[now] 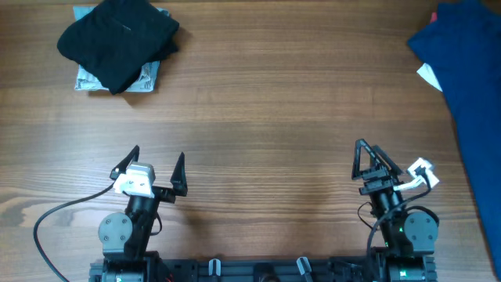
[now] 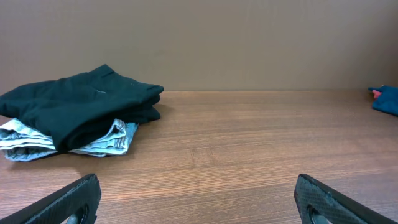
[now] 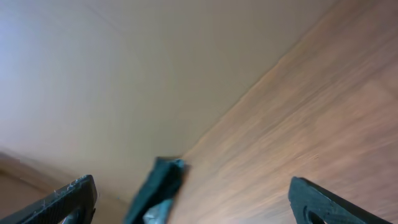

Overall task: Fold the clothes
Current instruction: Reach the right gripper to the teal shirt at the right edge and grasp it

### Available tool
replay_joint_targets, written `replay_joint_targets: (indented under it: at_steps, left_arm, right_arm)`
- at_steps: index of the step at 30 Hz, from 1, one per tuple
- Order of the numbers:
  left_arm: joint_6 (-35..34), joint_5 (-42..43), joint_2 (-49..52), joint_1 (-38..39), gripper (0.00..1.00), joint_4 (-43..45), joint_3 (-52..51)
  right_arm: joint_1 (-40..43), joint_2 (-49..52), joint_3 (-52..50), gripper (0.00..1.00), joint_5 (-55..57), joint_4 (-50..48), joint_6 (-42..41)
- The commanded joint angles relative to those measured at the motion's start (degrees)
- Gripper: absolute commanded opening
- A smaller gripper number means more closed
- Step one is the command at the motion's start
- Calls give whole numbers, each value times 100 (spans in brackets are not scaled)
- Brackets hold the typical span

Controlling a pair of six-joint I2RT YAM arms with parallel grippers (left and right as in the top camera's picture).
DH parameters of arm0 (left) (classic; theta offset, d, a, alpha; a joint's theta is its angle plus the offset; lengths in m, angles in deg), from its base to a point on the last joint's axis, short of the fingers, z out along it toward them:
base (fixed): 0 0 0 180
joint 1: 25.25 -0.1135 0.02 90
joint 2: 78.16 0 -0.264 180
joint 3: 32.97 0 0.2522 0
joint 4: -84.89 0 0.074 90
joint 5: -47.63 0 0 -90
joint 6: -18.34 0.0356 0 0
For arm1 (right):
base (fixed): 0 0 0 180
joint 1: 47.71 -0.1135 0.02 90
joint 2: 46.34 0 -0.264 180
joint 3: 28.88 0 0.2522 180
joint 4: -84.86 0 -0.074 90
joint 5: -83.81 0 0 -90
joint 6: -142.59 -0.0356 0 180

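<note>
Blue shirt (image 1: 476,94), seemingly soft, irregular outline

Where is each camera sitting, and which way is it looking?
Overhead: above the table, looking straight down; the left gripper and right gripper show at the bottom edge.
Left wrist: low over the table, facing the black garment; its two open fingers show.
Right wrist: tilted, facing wall and table; its two fingers show.
Shared: overhead and left wrist both see the black garment and the blue shirt.

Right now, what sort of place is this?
Likely a robot lab bench: left arm and right arm at a wooden table, folded black garment far left, blue shirt at the right edge.
</note>
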Motion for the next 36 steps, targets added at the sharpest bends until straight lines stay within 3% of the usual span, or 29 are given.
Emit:
replay_joint_targets:
  at_steps: [1, 3, 6, 9, 14, 15, 19, 22, 30, 36]
  left_arm:
    - [96, -35, -57, -37, 100, 9, -57]
    - [96, -35, -57, -37, 100, 9, -57]
    - [96, -35, -57, -37, 100, 9, -57]
    - [96, -35, -57, -37, 100, 9, -57]
    - [96, -35, -57, -37, 100, 9, -57]
    - [96, -35, -57, -37, 100, 9, -57]
    - [94, -35, -57, -37, 100, 9, -57]
    - [96, -35, -57, -37, 100, 9, -57]
    - [94, -35, -57, -37, 100, 9, -57]
    - [96, -35, -57, -37, 100, 9, -57]
  right_arm:
    - [-20, -48, -2, 100, -697, -1172, 713]
    - [-17, -37, 258, 100, -752, -1604, 1582]
    - [-17, 358, 1060, 100, -614, -1075, 2426]
    - [-17, 1567, 2015, 100, -262, -964, 3307]
    - [105, 4677, 4570, 100, 1344, 662, 3910]
    - [328, 5851, 5663, 100, 1266, 1467, 4225]
    - [776, 8214, 8172, 100, 1320, 3464, 4784]
    - [1043, 9407, 9350, 100, 1425, 4028, 4787]
    - [1539, 10911, 9423, 100, 2087, 3195, 5845]
    - [1558, 12091, 9423, 99, 2822, 2090, 5987]
